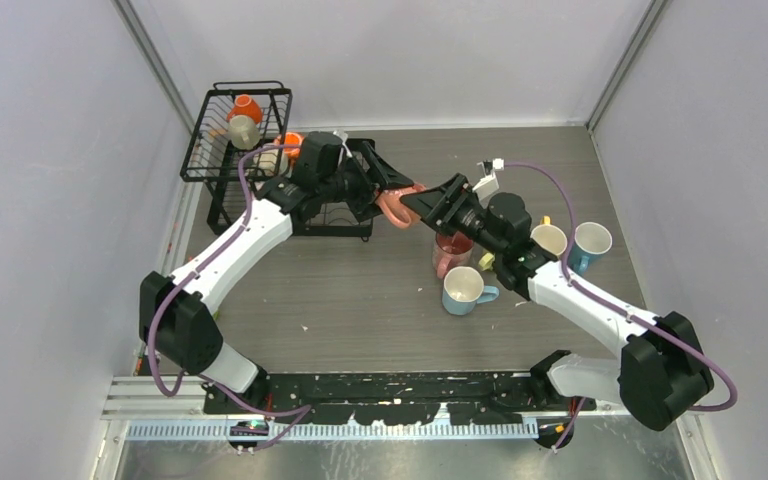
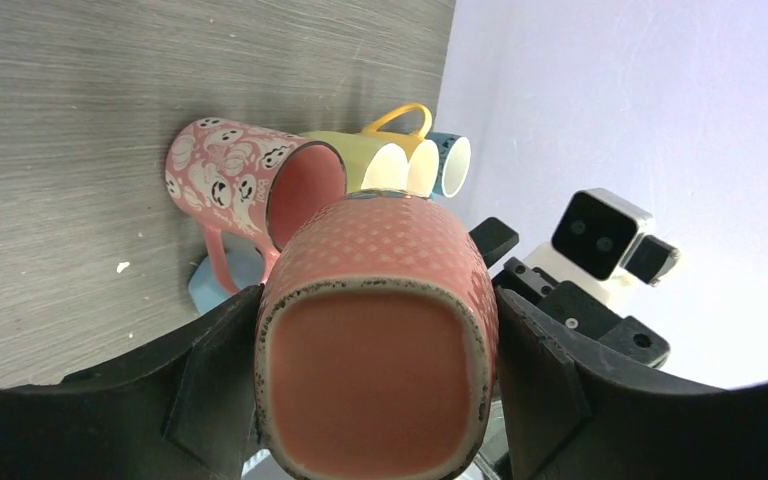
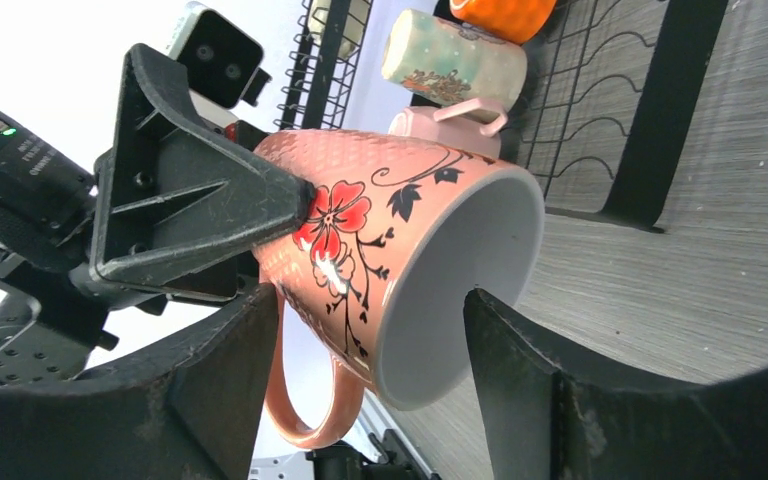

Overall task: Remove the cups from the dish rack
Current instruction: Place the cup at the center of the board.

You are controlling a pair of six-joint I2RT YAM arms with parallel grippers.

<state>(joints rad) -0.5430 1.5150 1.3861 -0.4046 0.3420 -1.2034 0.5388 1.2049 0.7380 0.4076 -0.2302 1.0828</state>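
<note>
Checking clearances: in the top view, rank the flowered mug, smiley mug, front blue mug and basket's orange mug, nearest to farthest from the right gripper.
1. Flowered mug, at the right gripper.
2. Smiley mug, toward the bases.
3. Front blue mug, farther that way.
4. Orange mug, far-left rack basket.

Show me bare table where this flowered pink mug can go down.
Bare: the strip between the dish rack and the arm bases, and the far right corner behind the blue mug. Crowded: the four mugs beside the right arm.

Dish rack far left; mug between left gripper and right gripper; perhaps 5 cups right.
</note>
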